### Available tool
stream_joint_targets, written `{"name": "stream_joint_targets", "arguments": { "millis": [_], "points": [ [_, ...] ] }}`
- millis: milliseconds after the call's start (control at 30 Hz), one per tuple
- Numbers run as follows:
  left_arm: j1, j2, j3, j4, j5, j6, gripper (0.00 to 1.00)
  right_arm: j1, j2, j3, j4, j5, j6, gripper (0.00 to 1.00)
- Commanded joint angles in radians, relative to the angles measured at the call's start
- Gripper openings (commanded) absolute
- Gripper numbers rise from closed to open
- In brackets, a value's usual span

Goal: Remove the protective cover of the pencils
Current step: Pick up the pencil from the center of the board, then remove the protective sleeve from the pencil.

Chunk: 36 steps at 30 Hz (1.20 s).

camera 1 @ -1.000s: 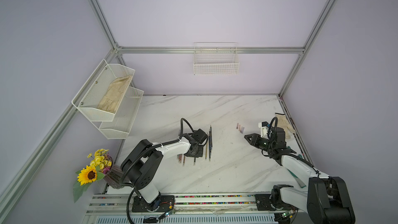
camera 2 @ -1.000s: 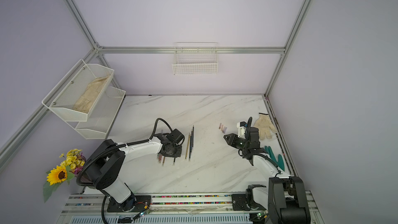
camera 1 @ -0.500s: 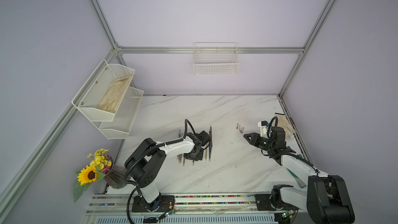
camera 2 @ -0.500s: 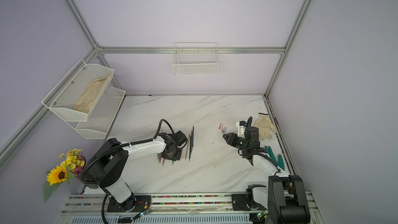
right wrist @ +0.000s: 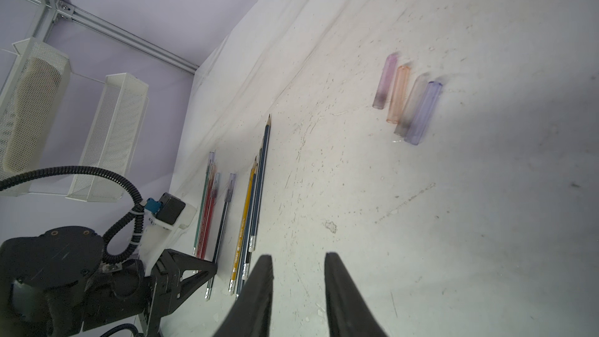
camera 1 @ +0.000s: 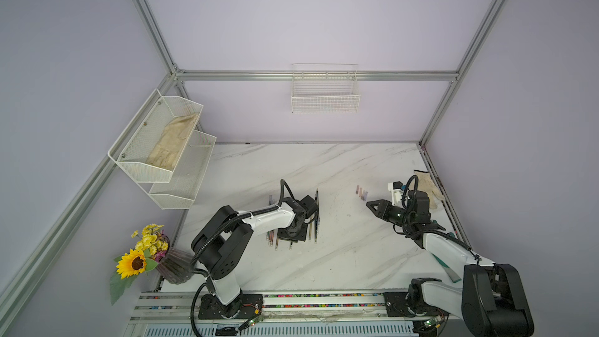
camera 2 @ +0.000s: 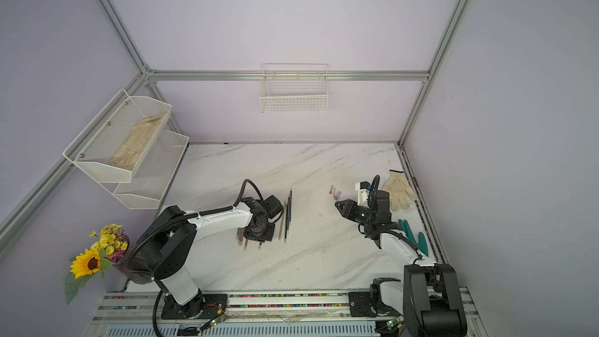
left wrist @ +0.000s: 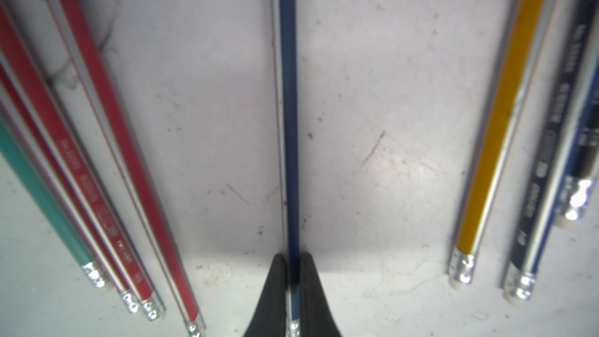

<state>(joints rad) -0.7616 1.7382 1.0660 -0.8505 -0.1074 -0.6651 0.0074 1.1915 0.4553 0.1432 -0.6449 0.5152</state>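
Several pencils (camera 1: 316, 218) (camera 2: 287, 218) lie side by side on the marble table, left of the middle. In the left wrist view, red ones (left wrist: 107, 131) and a teal one (left wrist: 35, 183) lie to one side, a yellow one (left wrist: 499, 131) to the other. My left gripper (left wrist: 293, 256) (camera 1: 291, 238) is shut on a dark blue pencil (left wrist: 288, 108) near its metal end, low on the table. That pencil's tip carries a clear protective cover (right wrist: 231, 183). My right gripper (right wrist: 298, 256) (camera 2: 337, 204) hovers open and empty to the right. Several loose covers (right wrist: 406, 98) (camera 1: 361, 192) lie ahead of it.
A white glove (camera 2: 398, 189) and a teal item (camera 2: 411, 236) lie by the table's right edge. White mesh shelves (camera 1: 162, 153) hang on the left wall, a wire basket (camera 1: 325, 98) on the back wall. A sunflower vase (camera 1: 171, 264) stands at the front left corner.
My left gripper has slid a little toward the table's front along the pencils and closed on the dark blue pencil. The right arm has not moved.
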Motion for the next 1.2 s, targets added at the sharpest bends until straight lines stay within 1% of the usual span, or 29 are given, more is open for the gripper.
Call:
{"name": "stream_joint_targets", "arguments": {
  "millis": [0,100,200,267,333,433,533,567,633,733,800,833,967,1167],
  "points": [
    [0.001,-0.072,0.005,-0.007,0.012,0.026,0.04,0.005,-0.004,0.012,0.032,0.015,0.003,0.31],
    [0.004,-0.166,0.018,-0.015,-0.014,0.073,0.0,0.005,-0.013,0.027,0.009,0.029,-0.005,0.31],
    [0.006,-0.262,0.038,-0.004,0.015,0.168,0.0,0.01,-0.045,0.054,-0.014,0.015,-0.015,0.31],
    [0.006,-0.314,0.048,-0.002,0.022,0.217,0.0,0.028,-0.061,0.083,-0.034,-0.001,-0.023,0.32],
    [0.004,-0.38,0.046,0.017,0.038,0.263,0.0,0.068,-0.056,0.099,-0.015,-0.04,-0.001,0.32],
    [0.003,-0.464,0.008,0.095,0.109,0.322,0.0,0.202,-0.013,0.107,0.092,-0.081,0.089,0.32],
    [0.004,-0.535,-0.032,0.173,0.177,0.33,0.0,0.374,0.065,0.141,0.231,-0.084,0.187,0.33],
    [0.003,-0.549,-0.042,0.189,0.188,0.328,0.0,0.414,0.09,0.157,0.256,-0.076,0.205,0.34],
    [0.002,-0.569,-0.054,0.21,0.209,0.324,0.0,0.463,0.136,0.192,0.294,-0.047,0.244,0.34],
    [0.001,-0.574,-0.062,0.222,0.217,0.323,0.0,0.494,0.174,0.251,0.306,-0.042,0.266,0.34],
    [-0.001,-0.567,-0.064,0.227,0.221,0.325,0.0,0.508,0.207,0.292,0.292,-0.042,0.265,0.39],
    [0.0,-0.562,-0.064,0.228,0.223,0.324,0.0,0.513,0.209,0.307,0.287,-0.041,0.264,0.41],
    [0.0,-0.555,-0.066,0.247,0.237,0.329,0.0,0.527,0.208,0.362,0.265,-0.036,0.258,0.42],
    [0.001,-0.546,-0.067,0.261,0.253,0.344,0.0,0.527,0.235,0.424,0.229,-0.004,0.274,0.42]
  ]
}}
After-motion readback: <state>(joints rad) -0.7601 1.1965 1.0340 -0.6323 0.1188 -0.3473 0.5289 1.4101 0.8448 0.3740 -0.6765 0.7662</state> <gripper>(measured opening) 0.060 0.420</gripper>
